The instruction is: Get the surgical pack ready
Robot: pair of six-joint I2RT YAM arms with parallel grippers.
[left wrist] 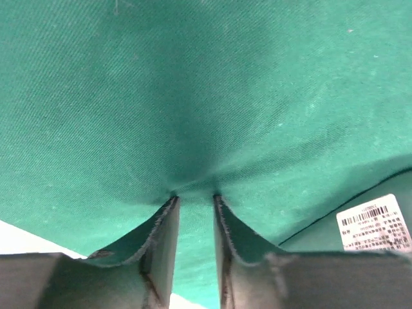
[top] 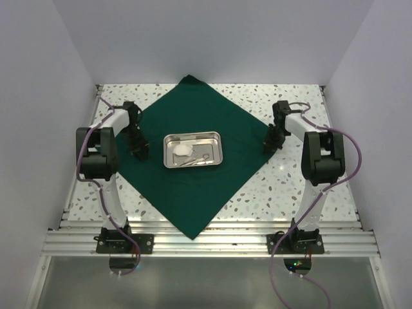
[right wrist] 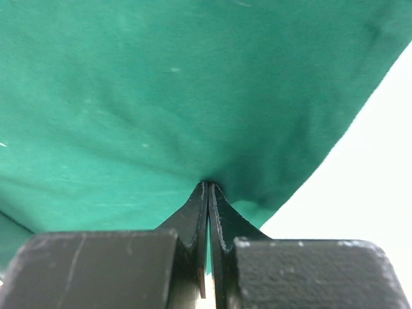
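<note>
green drape (top: 193,193) laid diamond-wise on worktop (top: 283,187), steel tray (top: 193,134) with gauze (top: 183,150), scissors (top: 196,159) at centre, left end effector (top: 140,153) slightly spread at 9 o'clock, right end effector (top: 269,147) pinching green drape at 3 o'clock

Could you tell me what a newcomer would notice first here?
A green drape lies as a diamond across the speckled table, with a steel tray holding white gauze and scissors at its middle. The left gripper sits at its left corner, jaws parted; the right gripper pinches the right corner.

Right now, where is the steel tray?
In the top view, the steel tray lies at the centre of the green drape, midway between its left and right corners.
</note>
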